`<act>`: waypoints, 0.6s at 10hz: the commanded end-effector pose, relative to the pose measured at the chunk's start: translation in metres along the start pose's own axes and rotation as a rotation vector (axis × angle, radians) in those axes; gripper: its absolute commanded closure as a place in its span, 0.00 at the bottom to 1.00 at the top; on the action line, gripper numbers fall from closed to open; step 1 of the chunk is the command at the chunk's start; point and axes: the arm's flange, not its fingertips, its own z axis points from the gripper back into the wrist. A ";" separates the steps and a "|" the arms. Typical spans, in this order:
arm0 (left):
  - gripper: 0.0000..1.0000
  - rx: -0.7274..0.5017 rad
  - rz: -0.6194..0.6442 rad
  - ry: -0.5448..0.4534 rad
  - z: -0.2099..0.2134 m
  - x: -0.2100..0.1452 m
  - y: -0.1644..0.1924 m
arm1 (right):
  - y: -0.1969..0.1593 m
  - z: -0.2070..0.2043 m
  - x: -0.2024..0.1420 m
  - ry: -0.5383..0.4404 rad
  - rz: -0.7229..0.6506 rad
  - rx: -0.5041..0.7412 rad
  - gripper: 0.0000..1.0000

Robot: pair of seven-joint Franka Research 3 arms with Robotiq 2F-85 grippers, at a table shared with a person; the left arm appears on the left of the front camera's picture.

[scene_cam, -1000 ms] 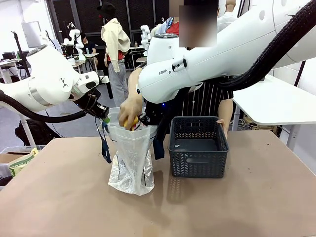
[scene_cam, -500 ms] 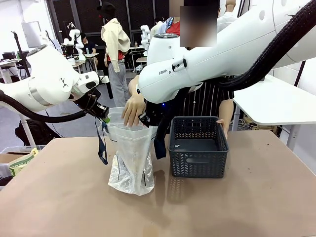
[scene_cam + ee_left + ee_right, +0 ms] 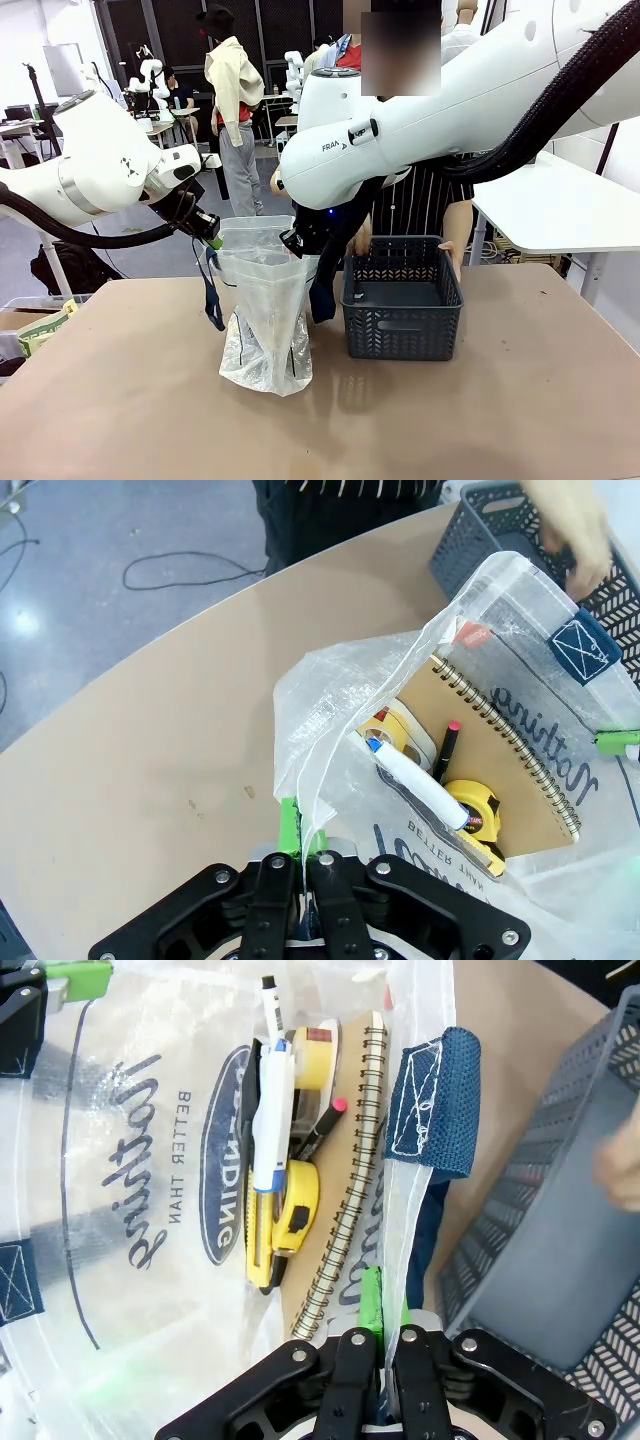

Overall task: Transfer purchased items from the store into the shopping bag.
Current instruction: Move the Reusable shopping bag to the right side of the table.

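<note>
Robot lab: white arm (image 3: pixel 400 140), workbench (image 3: pixel 560 205), braided cabling (image 3: pixel 575 93)

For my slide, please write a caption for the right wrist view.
Right gripper pinches the shopping bag rim; notebook, marker and tape measure lie inside, basket beside.

One bag (image 3: pixel 265 330), one basket (image 3: pixel 400 310).
In the bag: one spiral notebook (image 3: pixel 500 770), one yellow tape measure (image 3: pixel 477 815), one white marker (image 3: pixel 415 780), one tape roll (image 3: pixel 398 727), one dark pen (image 3: pixel 447 750).

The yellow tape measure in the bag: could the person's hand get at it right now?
Probably yes: the left gripper and right gripper pinch the shopping bag open at its rim, and the tape measure lies uncovered against the notebook. The hand is nearby at the basket.
</note>
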 end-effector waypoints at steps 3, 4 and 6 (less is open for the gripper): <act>1.00 0.002 0.002 -0.001 0.001 0.000 0.002 | 0.000 -0.001 -0.002 -0.001 0.000 -0.001 1.00; 1.00 0.002 0.002 -0.001 0.001 0.000 0.002 | 0.000 -0.001 -0.002 -0.001 0.000 -0.001 1.00; 1.00 0.002 0.002 -0.001 0.001 0.000 0.002 | 0.000 -0.001 -0.002 -0.001 0.000 -0.001 1.00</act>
